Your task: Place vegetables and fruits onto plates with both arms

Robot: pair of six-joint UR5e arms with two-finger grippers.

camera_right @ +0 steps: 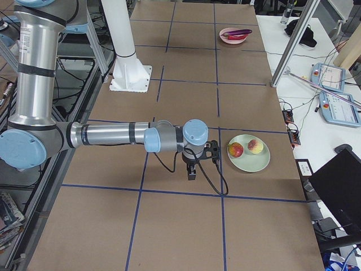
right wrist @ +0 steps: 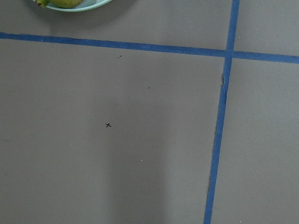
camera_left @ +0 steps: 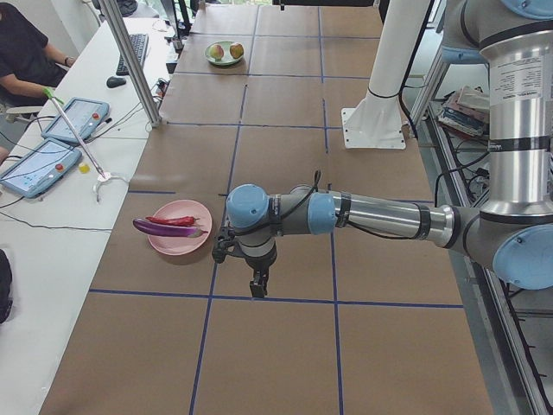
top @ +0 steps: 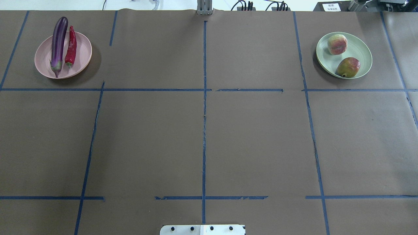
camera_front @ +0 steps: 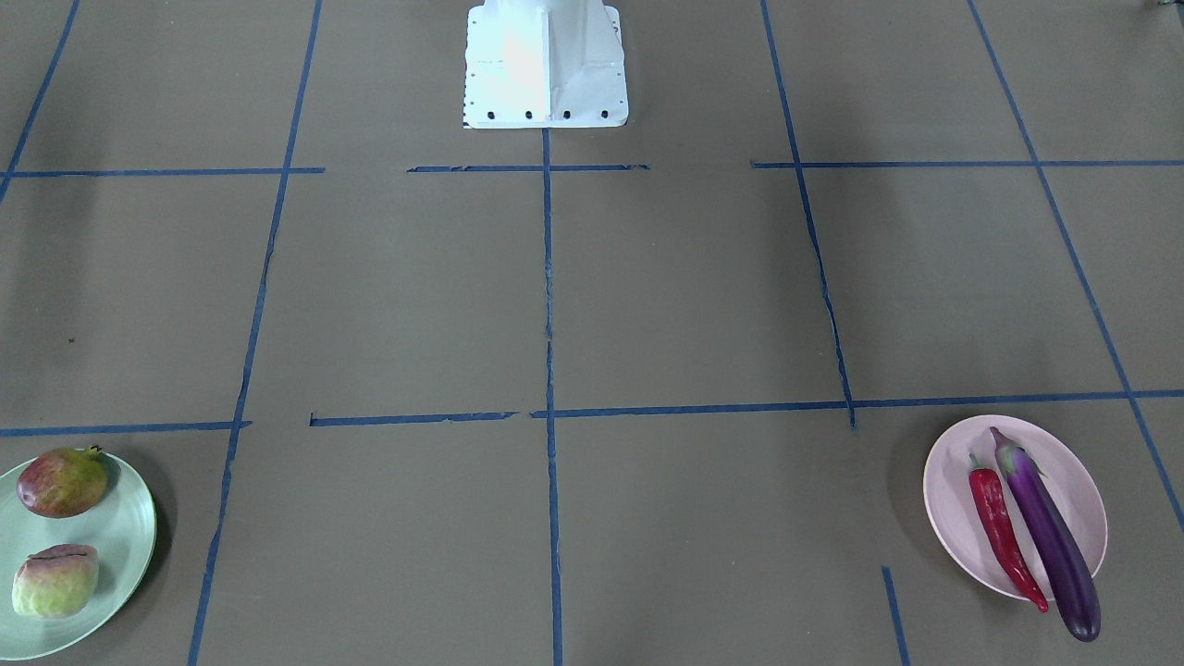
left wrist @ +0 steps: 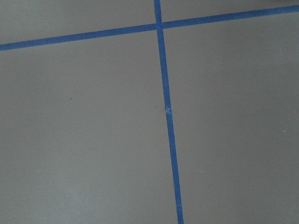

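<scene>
The purple eggplant [top: 58,40] and the red chili pepper [top: 71,45] lie side by side on the pink plate [top: 81,57]. The red-and-yellow-green fruit [top: 348,67] and the pale green, pink-tinged fruit [top: 337,44] lie on the mint green plate [top: 361,52]. My left gripper [camera_left: 257,285] hangs over bare table beside the pink plate [camera_left: 164,240], seen only from the side. My right gripper [camera_right: 192,172] hangs over bare table beside the mint plate [camera_right: 251,161]. I cannot tell whether either is open or shut. The right wrist view shows the mint plate's rim [right wrist: 91,5].
The white base block [camera_front: 546,65] stands at the robot's side of the table. Blue tape lines [top: 204,114] divide the brown table. A side desk with tablets [camera_left: 52,147] and a slanted metal pole [camera_left: 130,60] lie beyond the far edge.
</scene>
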